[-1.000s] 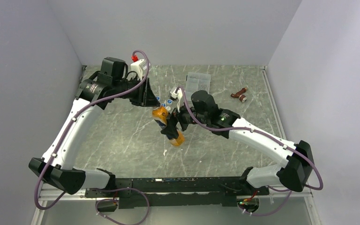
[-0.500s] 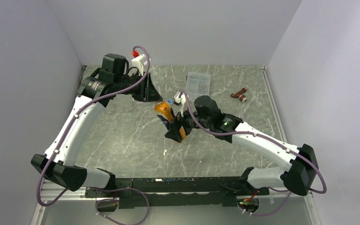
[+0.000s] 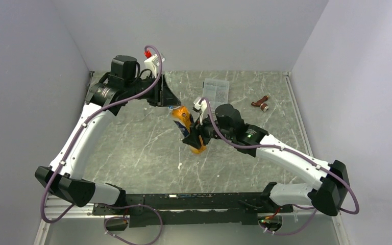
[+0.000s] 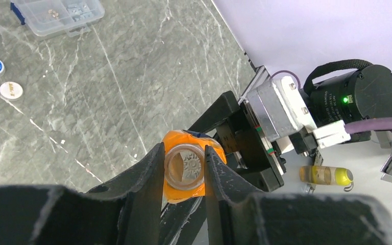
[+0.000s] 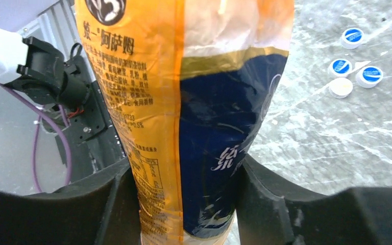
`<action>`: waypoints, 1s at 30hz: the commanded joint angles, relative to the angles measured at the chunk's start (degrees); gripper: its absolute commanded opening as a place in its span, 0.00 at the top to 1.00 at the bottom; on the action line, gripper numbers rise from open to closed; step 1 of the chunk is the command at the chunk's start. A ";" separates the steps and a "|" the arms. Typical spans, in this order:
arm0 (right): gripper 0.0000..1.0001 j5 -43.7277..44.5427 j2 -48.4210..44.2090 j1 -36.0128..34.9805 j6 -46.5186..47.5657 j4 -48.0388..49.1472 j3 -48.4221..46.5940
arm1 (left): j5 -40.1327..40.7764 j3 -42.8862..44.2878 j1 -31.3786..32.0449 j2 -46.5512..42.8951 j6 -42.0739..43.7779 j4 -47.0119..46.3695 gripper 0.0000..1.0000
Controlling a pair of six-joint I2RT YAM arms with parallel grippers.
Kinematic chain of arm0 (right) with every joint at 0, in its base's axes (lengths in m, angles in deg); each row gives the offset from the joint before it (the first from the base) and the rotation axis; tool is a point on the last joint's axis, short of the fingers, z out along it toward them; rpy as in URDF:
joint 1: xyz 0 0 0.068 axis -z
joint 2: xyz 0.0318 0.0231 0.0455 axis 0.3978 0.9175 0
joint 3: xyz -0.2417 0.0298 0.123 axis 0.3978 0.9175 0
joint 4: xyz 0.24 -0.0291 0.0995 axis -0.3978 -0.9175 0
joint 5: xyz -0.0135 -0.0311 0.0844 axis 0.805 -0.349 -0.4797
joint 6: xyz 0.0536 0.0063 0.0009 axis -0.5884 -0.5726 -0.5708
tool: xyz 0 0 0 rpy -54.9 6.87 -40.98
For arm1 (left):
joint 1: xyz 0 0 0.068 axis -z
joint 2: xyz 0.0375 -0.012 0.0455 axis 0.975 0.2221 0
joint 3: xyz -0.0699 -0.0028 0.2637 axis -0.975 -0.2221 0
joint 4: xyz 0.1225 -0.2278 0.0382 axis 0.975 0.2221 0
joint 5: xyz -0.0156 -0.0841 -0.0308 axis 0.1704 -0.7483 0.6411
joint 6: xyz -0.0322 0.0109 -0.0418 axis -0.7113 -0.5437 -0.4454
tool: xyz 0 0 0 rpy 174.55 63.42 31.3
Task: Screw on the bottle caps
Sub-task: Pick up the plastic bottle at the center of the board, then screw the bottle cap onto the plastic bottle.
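Grey marbled counter [image 3: 132, 143] below, orange bottle [image 3: 184, 118] aloft over its middle, tilted, mouth bare. Left pincer [image 4: 185, 158] pinching the neck, right pincer [image 5: 184, 189] pressed onto the lower body. Seemingly the steadying step; next, probably freeing the left to fetch a blue cap [image 5: 362, 75] off the counter.

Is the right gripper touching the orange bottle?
Touching. In the right wrist view the right gripper has both fingers pressed against the orange bottle, no gap visible.
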 commanded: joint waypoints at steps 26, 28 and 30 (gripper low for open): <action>0.55 26.94 -15.24 12.58 -15.78 -17.35 7.02 | 48.97 2.51 10.41 16.24 0.46 -5.65 0.28; 0.55 27.21 -15.98 12.66 -16.63 -17.01 6.72 | 51.40 1.50 12.29 19.67 -0.30 -6.88 0.30; 0.55 27.23 -16.35 12.68 -17.17 -16.86 6.28 | 53.39 1.00 13.62 23.33 -1.23 -7.83 0.32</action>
